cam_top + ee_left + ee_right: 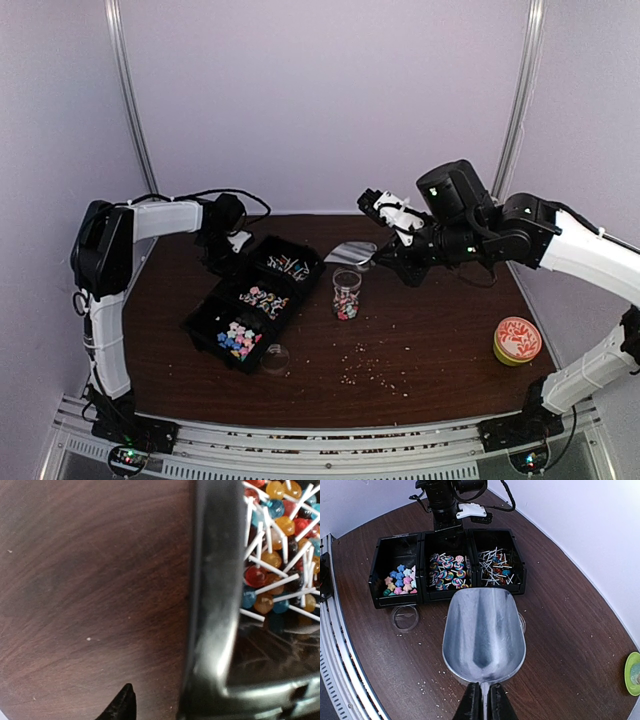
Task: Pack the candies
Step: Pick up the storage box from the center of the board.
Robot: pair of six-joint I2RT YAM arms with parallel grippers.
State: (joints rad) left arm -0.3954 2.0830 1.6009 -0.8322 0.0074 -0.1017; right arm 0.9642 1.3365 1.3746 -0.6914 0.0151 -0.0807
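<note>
**Candies** [449,572]: lying loose in a black three-bin tray [210,605], which is sitting on the left half of the surface [450,330] and angling from the near-left toward the far edge.
- The bin nearest the far edge is holding lollipops [272,555] on thin white sticks.
- The middle bin is holding striped swirls.
- The nearest bin is holding pastel stars [400,580].
- A few more are sitting in the clear jar [346,293] near the middle of the surface.

**Handling, by judgement:** the candies are looking hard, light and glossy, so they are likely rolling and scattering easily. The lollipop sticks are probably tangling and snagging. Scooping from underneath is looking safer than pinching single pieces. The tray is best steadied by its stiff outer wall.

**Right end effector** [482,700]: clamping shut on the handle of a metal scoop [484,630]. The bowl is showing empty and is hanging over the jar.

**Left end effector** [446,525]: low at the tray's left long wall. Only one fingertip [124,705] is showing in its own view, but it is at least partly open; I cannot tell whether it is moving.

**Sundries:**
- A clear lid [405,618] is lying beside the tray's near end.
- A green tin [517,340] is sitting toward the right edge.
- Pale crumbs [365,372] are lying strewn toward the near edge.
</note>
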